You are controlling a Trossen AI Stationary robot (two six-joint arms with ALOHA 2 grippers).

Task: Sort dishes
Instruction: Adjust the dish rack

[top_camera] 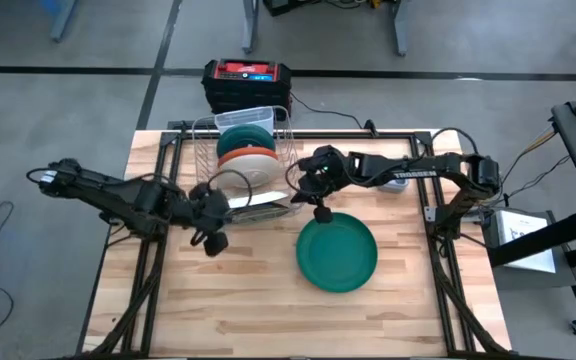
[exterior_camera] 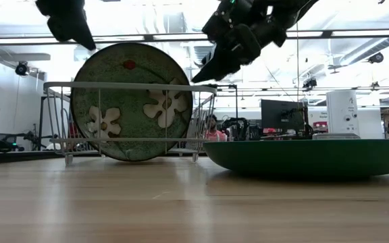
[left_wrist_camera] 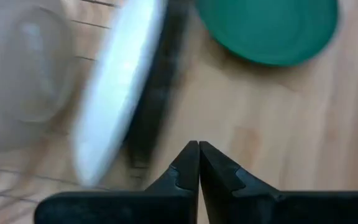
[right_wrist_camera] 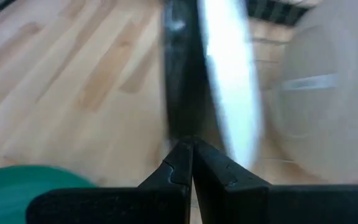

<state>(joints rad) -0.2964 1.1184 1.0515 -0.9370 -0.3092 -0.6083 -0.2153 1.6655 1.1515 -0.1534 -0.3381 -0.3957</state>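
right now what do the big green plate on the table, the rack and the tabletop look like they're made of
Green plate: probably glazed ceramic or melamine, with an even teal, faintly glossy surface; the look leaves it open.
Rack: thin bare metal wire, silver and shiny.
Tabletop: wood, butcher-block style, with visible joined strips and grain.

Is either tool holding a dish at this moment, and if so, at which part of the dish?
Nothing is held. The left tool and the right tool are both shut with nothing between the fingers, near the wire rack. The green plate lies free on the table.
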